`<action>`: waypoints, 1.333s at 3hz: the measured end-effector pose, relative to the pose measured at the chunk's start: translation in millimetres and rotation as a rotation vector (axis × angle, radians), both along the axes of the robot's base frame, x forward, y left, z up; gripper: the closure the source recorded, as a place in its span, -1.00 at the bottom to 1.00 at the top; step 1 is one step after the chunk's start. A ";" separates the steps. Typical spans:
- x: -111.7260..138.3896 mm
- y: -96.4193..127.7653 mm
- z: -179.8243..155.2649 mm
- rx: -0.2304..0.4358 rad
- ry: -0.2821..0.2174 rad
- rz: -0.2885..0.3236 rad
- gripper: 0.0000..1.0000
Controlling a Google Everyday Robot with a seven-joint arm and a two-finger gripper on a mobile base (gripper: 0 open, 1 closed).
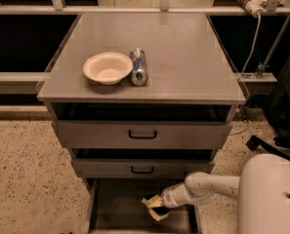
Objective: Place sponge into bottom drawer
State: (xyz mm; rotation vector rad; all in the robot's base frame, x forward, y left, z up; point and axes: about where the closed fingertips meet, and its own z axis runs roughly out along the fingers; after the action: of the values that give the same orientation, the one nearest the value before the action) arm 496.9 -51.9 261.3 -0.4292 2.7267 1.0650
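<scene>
sponge [153, 209] clamped in the hand [160, 202], low over the pulled-out bottom drawer [117, 209], right of its middle, beneath the front edge of the desk [188, 57], white bowl [107, 68] just beside a can [138, 67] lying flat, toward the desk's front-left corner

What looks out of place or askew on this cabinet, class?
The can lies tipped on its side beside the bowl. Otherwise nothing stands out: the pincer holds the sponge over the open bottom drawer.
</scene>
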 end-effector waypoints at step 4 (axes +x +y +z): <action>-0.2 2.5 -73.5 -0.107 0.018 -0.148 0.63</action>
State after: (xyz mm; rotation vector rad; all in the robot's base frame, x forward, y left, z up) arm 496.7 -49.4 187.7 -0.2301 2.7901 0.8934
